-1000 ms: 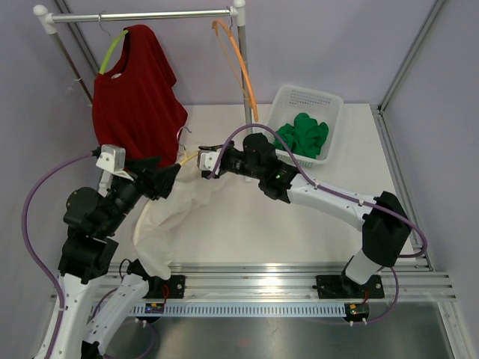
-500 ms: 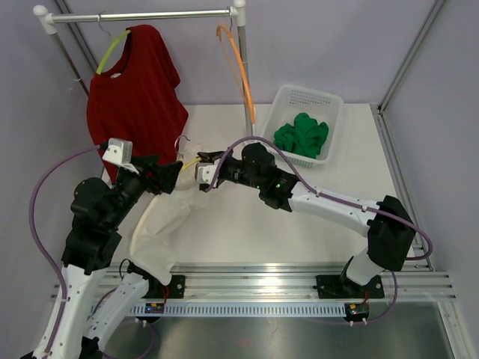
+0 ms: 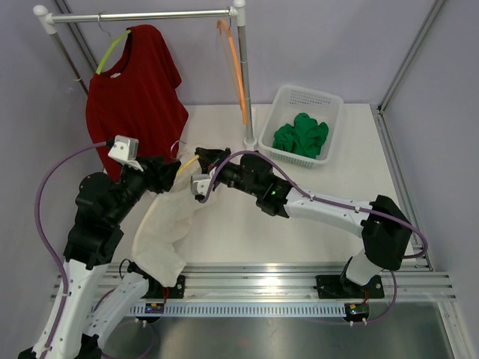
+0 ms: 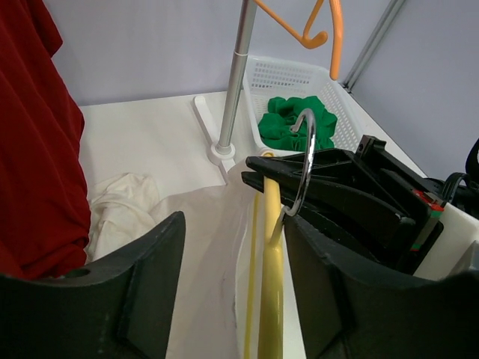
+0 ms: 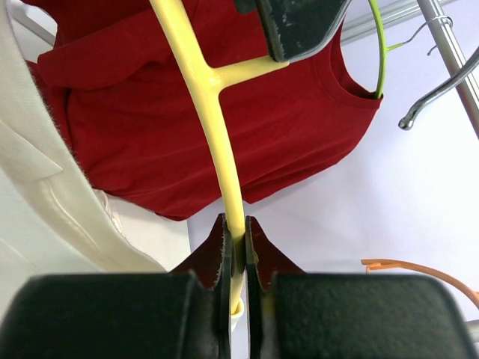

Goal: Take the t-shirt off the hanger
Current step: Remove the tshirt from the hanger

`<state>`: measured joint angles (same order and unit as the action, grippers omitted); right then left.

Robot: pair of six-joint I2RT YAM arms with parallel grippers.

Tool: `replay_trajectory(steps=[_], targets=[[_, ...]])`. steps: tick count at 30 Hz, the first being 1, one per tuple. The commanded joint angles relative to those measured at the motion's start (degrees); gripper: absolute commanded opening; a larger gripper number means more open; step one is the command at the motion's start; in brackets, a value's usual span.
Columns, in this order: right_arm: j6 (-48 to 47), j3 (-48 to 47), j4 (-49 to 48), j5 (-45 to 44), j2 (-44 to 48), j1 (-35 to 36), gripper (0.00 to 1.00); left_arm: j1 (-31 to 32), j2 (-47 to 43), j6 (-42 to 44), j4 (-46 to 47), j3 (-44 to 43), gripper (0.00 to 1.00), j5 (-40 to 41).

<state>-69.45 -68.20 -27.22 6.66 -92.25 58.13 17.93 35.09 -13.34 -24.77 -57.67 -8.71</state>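
Observation:
A white t-shirt (image 3: pixel 161 224) hangs on a yellow hanger (image 3: pixel 188 160) and droops down to the table at the front left. My right gripper (image 5: pixel 237 233) is shut on the yellow hanger's bar (image 5: pixel 224 149), near one end. In the top view the right gripper (image 3: pixel 203 170) is at the shirt's upper edge. My left gripper (image 4: pixel 232 224) is open, its jaws straddling the shirt's neck (image 4: pixel 202 247) and the hanger (image 4: pixel 269 254). The hanger lies close to the right finger (image 4: pixel 337 299). Its metal hook (image 4: pixel 305 153) sticks up just beyond.
A red t-shirt (image 3: pixel 135 97) on a green hanger (image 3: pixel 112 52) hangs from the rail (image 3: pixel 142 15) at the back left. An empty orange hanger (image 3: pixel 238 60) hangs by the rail's right post. A white basket (image 3: pixel 333 112) holding green cloth (image 3: pixel 301 134) stands at the back right.
My left gripper has moved down a little toward the hanger's neck, its jaws widening then narrowing. The right gripper has turned the hanger a little, and the white shirt stayed in about the same place.

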Motion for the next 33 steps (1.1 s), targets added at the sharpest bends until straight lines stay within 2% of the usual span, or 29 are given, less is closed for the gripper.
replay_trajectory(steps=[1, 8, 13, 16, 20, 22, 25, 33], targets=[[-1.7, -1.5, -5.7, -1.9, 0.4, 0.5, 0.00, 0.2, 0.7, 1.0, 1.2, -2.2, 0.52, -1.1], [-1.0, -3.8, -1.4, -1.9, 0.2, 0.8, 0.00, 0.2, 3.5, 1.5, 0.9, -2.9, 0.49, -2.5], [-1.7, -4.5, -1.2, -2.6, -0.3, 1.2, 0.00, 0.2, 3.8, 1.6, 1.0, -2.7, 0.56, -2.5], [-1.5, -4.7, -0.8, -2.4, -0.3, 1.2, 0.00, 0.3, 3.8, 1.7, 1.1, -2.6, 0.56, -2.8], [-1.4, -5.2, -0.5, -2.3, -0.5, 1.3, 0.00, 0.3, 4.5, 1.8, 1.2, -2.8, 0.47, -3.4], [-1.4, -5.3, -0.5, -2.3, -0.6, 1.3, 0.00, 0.3, 4.9, 1.9, 1.0, -3.0, 0.39, -3.6], [-1.5, -5.4, -0.4, -2.4, -0.5, 1.3, 0.00, 0.3, 5.0, 1.9, 1.0, -3.1, 0.34, -4.2], [-2.3, -6.4, 0.2, -3.1, -1.7, 1.3, 0.00, 0.3, 5.5, 2.0, 0.9, -3.2, 0.40, -4.2]])
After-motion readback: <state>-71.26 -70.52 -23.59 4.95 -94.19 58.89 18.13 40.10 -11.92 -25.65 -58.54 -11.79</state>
